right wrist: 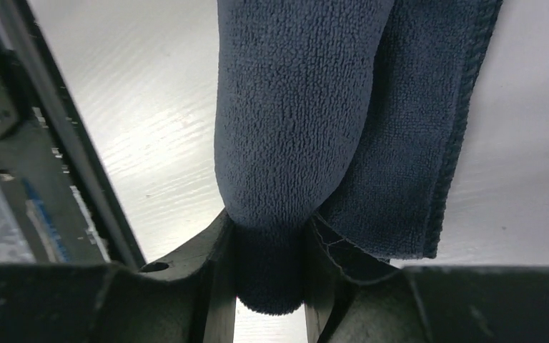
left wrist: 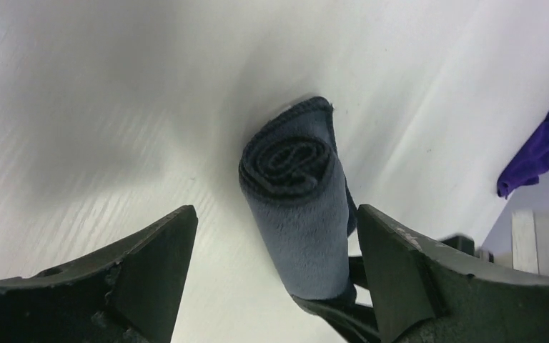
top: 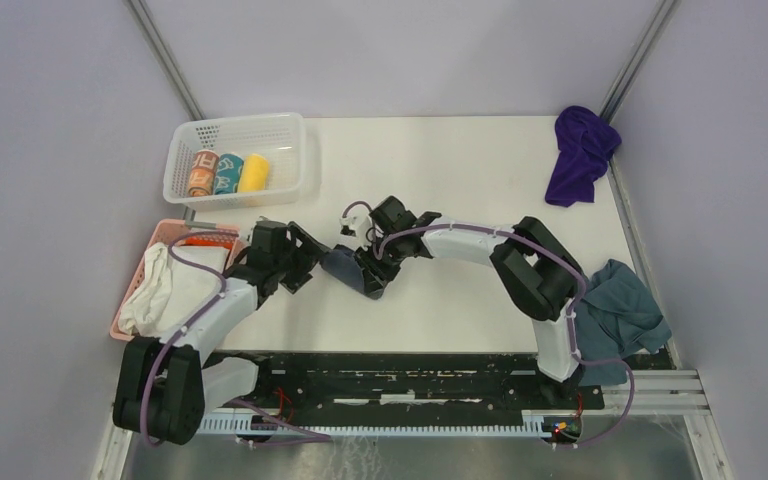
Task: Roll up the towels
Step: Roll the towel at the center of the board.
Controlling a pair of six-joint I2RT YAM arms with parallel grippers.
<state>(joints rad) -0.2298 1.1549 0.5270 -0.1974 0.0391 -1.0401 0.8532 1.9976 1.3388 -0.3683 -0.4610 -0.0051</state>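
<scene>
Midway, the right gripper [right wrist: 268,266] had jaws clamped on the rolled slate-grey towel [left wrist: 297,214]; the left gripper [left wrist: 273,214] stood wide open, empty; the purple towel [top: 580,150] lay unrolled, far right.

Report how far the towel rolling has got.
Done: the slate-grey towel looks rolled, one flap loose. In hand: the right gripper is shut on its end; the left gripper is open beside it. Left: the purple towel lies crumpled at the far right corner, unrolled.
</scene>
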